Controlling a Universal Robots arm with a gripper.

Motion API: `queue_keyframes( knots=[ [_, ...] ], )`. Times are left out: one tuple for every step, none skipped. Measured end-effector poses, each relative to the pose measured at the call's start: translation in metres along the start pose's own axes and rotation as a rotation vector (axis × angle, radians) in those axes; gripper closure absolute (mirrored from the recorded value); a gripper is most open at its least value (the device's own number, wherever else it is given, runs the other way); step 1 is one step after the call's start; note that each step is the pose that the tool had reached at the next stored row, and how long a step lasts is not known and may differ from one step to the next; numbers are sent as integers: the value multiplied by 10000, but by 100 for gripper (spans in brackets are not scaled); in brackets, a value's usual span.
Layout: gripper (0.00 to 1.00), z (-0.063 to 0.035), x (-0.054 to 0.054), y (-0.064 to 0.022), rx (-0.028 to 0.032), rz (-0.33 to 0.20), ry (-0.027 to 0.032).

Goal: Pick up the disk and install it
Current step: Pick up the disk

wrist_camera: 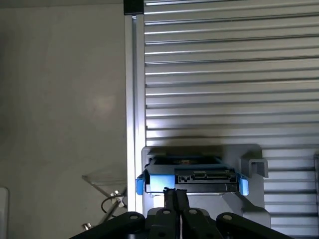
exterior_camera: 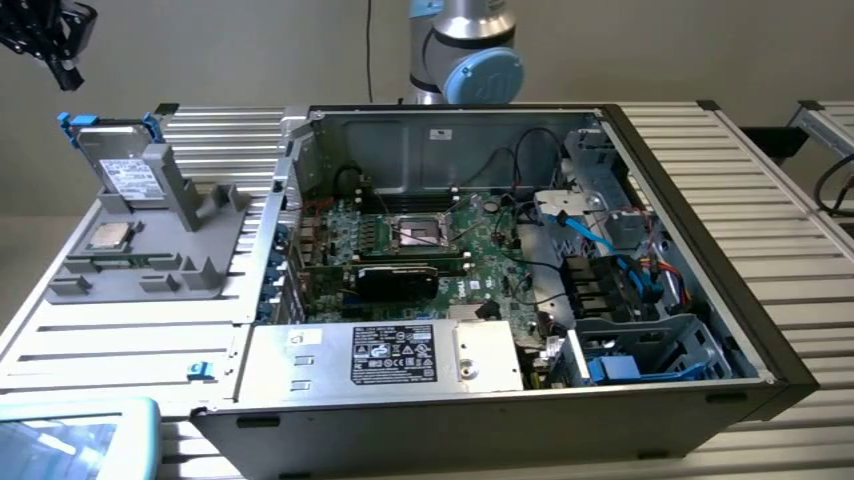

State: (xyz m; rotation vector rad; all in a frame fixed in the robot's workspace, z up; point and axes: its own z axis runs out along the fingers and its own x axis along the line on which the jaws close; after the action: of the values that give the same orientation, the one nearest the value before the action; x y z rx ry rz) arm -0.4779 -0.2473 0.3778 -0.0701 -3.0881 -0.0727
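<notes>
The disk (exterior_camera: 123, 170) stands on edge in a grey holder (exterior_camera: 174, 240) at the exterior view's left, its white label facing out and blue carrier tabs at its upper corners. In the wrist view I look down on the disk's connector edge (wrist_camera: 192, 178), framed by the blue carrier. My gripper (exterior_camera: 62, 78) hangs high above and apart from the disk, near the exterior view's upper left corner. Its black fingers (wrist_camera: 170, 199) are pressed together with nothing between them, their tips (wrist_camera: 175, 192) lined up over the disk's near edge.
A small square processor chip (exterior_camera: 110, 236) lies in the grey holder. The open computer case (exterior_camera: 694, 190) takes up the middle of the slatted table, with a motherboard (exterior_camera: 427, 240), a silver box with a black label (exterior_camera: 387, 355) and a drive cage (exterior_camera: 641, 350).
</notes>
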Motion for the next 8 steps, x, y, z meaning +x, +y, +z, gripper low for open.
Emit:
queue_keyframes(
  knots=[
    [89,0,0,0,0,0,0],
    [89,0,0,0,0,0,0],
    [89,0,0,0,0,0,0],
    [89,0,0,0,0,0,0],
    [89,0,0,0,0,0,0],
    [89,0,0,0,0,0,0],
    [89,1,1,0,0,0,-1],
    [89,1,2,-1,2,-49,2]
  ],
)
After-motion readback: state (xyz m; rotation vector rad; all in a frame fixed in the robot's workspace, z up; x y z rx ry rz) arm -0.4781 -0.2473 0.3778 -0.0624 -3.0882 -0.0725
